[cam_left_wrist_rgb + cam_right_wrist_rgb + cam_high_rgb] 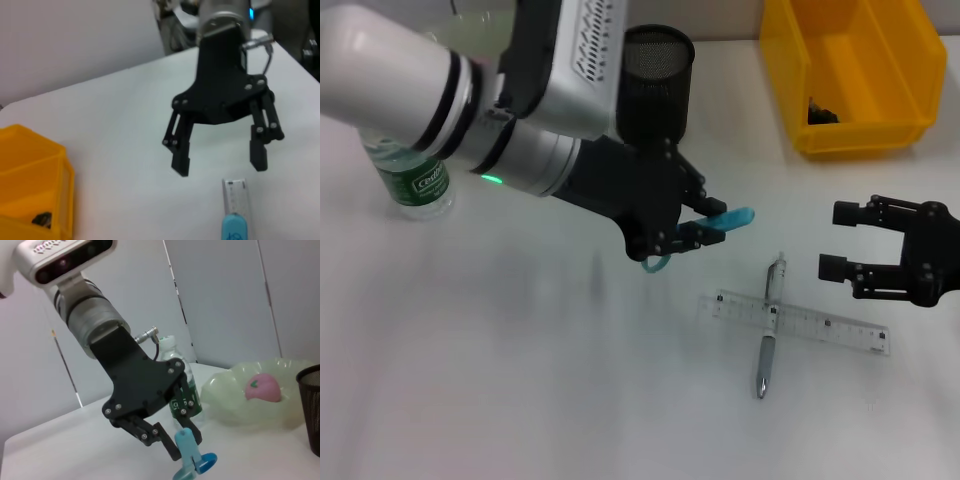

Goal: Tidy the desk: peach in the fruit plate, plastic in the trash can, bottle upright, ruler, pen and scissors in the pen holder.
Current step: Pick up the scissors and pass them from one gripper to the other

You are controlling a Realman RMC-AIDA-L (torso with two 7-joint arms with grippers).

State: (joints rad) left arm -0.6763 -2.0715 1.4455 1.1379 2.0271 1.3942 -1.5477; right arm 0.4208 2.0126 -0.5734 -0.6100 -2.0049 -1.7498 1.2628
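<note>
Left hand [705, 228] hangs above the middle of the white counter [500, 380], its dark fingers closed on the blue-handled scissors [730, 219], whose covered blade end sticks out toward the robot's right and whose lower loop shows beneath the fingers. Just behind it stands the black mesh pen holder [657, 75], upright near the counter's far edge. Right hand [842, 240] hovers low at the right side with its two fingers spread wide and nothing between them. Between the two hands, nearer the robot, the clear ruler [795, 322] lies flat with the silver pen [769, 330] crossing it, the two touching where they overlap. A yellow bin [880, 90] sits at the far right with some small dark item inside. On the far left the green-labelled bottle [415, 185] stands upright, partly hidden by the left arm. From the right wrist view, the pink peach [262, 387] rests in the pale translucent fruit plate [225, 400], beside the bottle and next to the pen holder.
</note>
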